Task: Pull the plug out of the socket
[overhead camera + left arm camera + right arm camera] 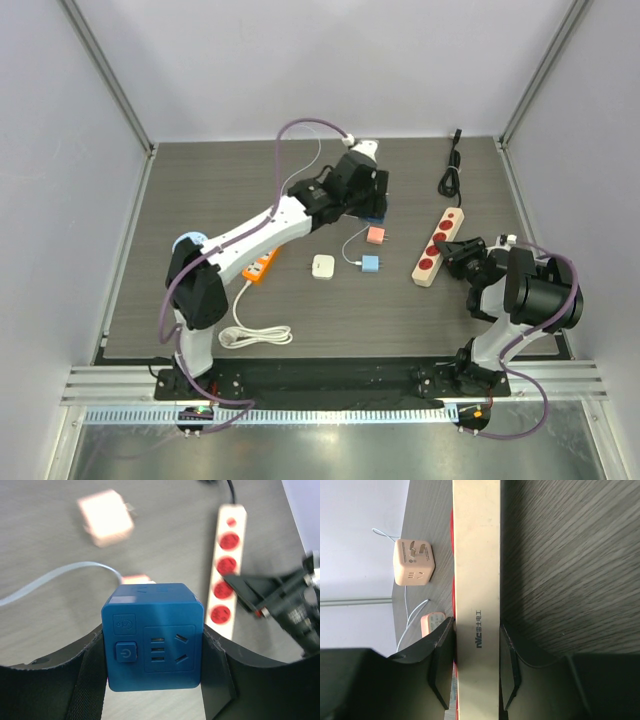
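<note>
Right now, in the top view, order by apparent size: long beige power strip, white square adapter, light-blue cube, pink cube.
1. long beige power strip
2. white square adapter
3. light-blue cube and pink cube: too alike to rank.

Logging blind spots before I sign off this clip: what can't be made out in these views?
Left wrist view: the plug, clamped in the left gripper, shows its outlet face; its pins are out of sight. The pink cube is blurred.
Top view: the left gripper covers most of the plug.
Right wrist view: the socket is seen edge-on, outlet faces hidden; both ends cut off by the frame.
</note>
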